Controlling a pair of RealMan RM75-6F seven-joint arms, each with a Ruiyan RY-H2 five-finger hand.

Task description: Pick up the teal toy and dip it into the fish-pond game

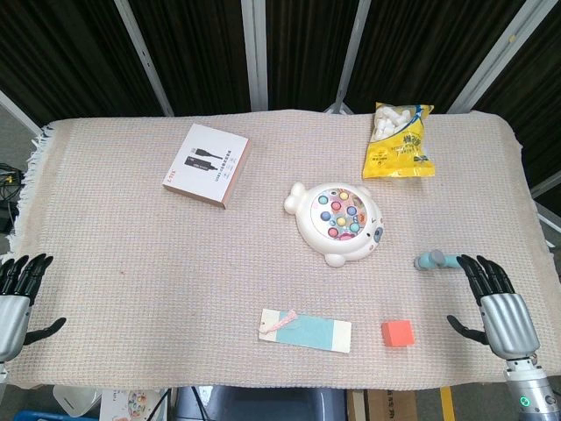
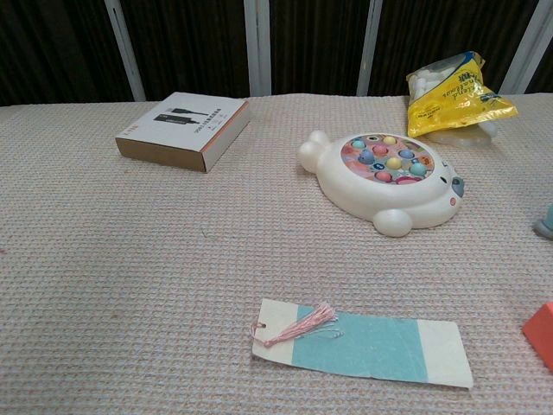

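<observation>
The teal toy (image 1: 432, 260) lies on the cloth at the right, and only its end (image 2: 545, 223) shows at the chest view's right edge. The white fish-pond game (image 1: 337, 221) (image 2: 387, 175), with coloured fish in its round top, sits right of the table's middle. My right hand (image 1: 500, 307) is held open above the cloth, its fingertips just right of the teal toy without touching it. My left hand (image 1: 16, 298) is held open above the table's left front edge. Neither hand shows in the chest view.
A cable box (image 1: 207, 164) (image 2: 184, 130) lies at the back left and a yellow snack bag (image 1: 399, 140) (image 2: 456, 95) at the back right. Near the front lie a tasselled bookmark card (image 1: 305, 330) (image 2: 363, 342) and a red cube (image 1: 397, 333) (image 2: 540, 333).
</observation>
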